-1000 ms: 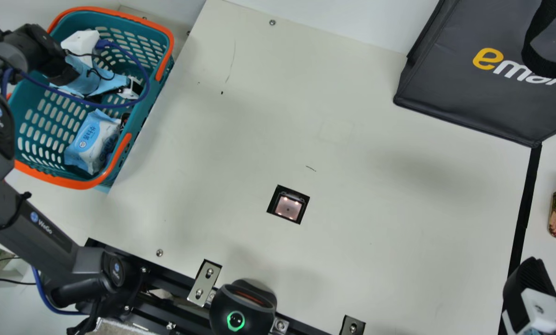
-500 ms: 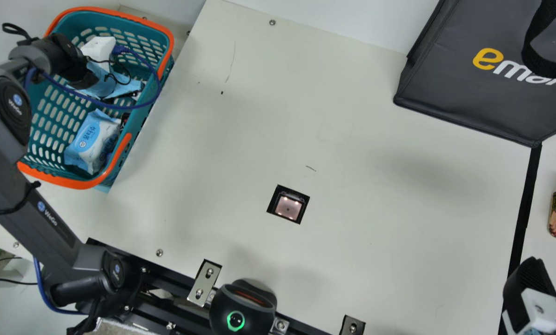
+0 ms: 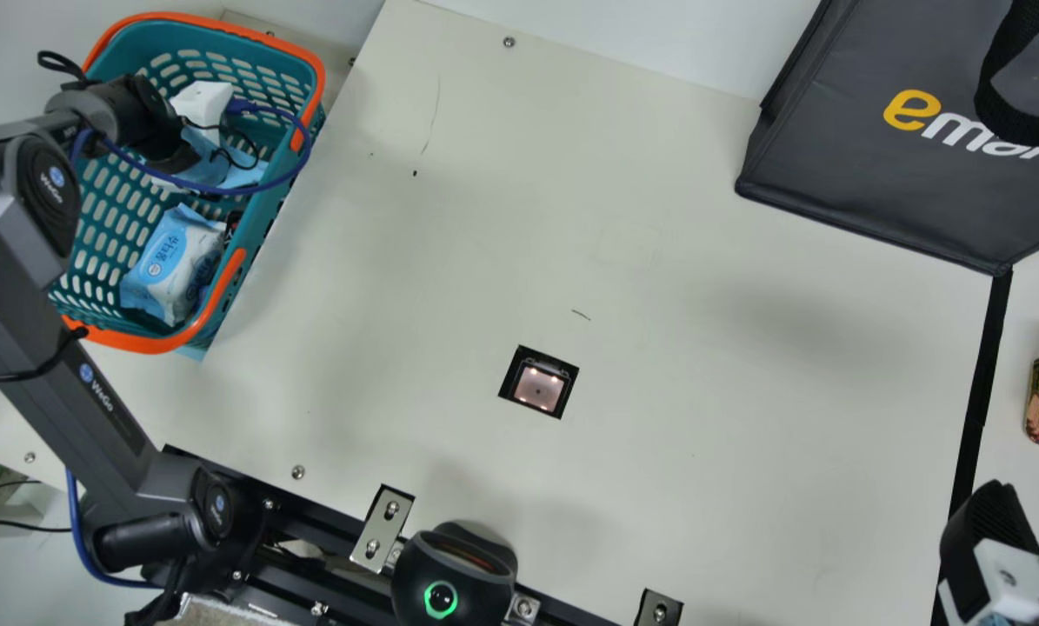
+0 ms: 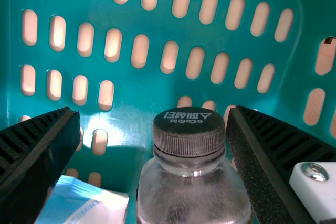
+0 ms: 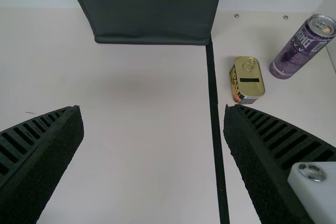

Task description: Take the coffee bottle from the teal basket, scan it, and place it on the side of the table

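Bottle (image 4: 191, 190) in the teal basket (image 3: 163, 346), main view's upper left, may tip if the open, off-centre left gripper (image 4: 152, 113) closes; right gripper (image 5: 153, 111) gapes too.

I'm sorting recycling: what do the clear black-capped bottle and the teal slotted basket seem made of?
The clear black-capped bottle looks like glossy plastic, possibly glass: see-through, with highlights. The teal slotted basket seems smooth moulded plastic, from even slots and glare.

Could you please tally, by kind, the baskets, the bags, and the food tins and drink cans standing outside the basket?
Baskets: 1, the teal basket
Bags: 1, the dark grey bag
Food tins: 1, the gold-topped tin
Drink cans: 1, the purple can
Total: 4
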`<control>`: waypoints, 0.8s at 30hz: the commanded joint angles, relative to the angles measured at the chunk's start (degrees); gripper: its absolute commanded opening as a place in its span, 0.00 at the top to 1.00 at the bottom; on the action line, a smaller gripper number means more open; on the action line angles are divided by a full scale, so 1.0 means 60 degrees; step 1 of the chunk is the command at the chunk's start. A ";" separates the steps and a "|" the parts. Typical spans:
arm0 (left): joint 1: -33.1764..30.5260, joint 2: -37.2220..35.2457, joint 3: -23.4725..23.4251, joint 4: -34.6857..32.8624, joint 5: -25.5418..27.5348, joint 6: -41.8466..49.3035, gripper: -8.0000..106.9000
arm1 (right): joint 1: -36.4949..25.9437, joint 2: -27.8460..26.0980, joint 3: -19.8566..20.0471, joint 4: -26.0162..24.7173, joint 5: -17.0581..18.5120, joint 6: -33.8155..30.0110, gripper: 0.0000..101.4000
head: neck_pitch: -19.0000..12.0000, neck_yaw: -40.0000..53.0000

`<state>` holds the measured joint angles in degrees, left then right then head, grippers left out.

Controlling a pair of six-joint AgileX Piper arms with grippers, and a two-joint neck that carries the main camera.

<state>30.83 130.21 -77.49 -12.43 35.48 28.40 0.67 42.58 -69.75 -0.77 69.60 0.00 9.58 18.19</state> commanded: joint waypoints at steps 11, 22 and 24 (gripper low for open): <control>-0.0063 0.0184 -0.0169 0.0103 0.0047 -0.0117 0.61 | 0.0000 0.0000 0.0000 0.0000 0.0000 0.0000 0.06 | -0.0276 0.0038; -0.0137 0.0191 -0.0164 0.0102 0.0071 -0.0336 1.00 | 0.0000 0.0000 0.0000 0.0000 0.0000 0.0000 0.06 | -0.0276 0.0038; -0.0149 0.0188 -0.0162 0.0097 0.0078 -0.0385 1.00 | 0.0000 0.0000 0.0000 0.0000 0.0000 0.0000 0.06 | -0.0276 0.0038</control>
<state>30.02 131.36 -78.49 -11.80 35.83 26.10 0.67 42.58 -69.75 -0.77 69.60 0.00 9.58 18.28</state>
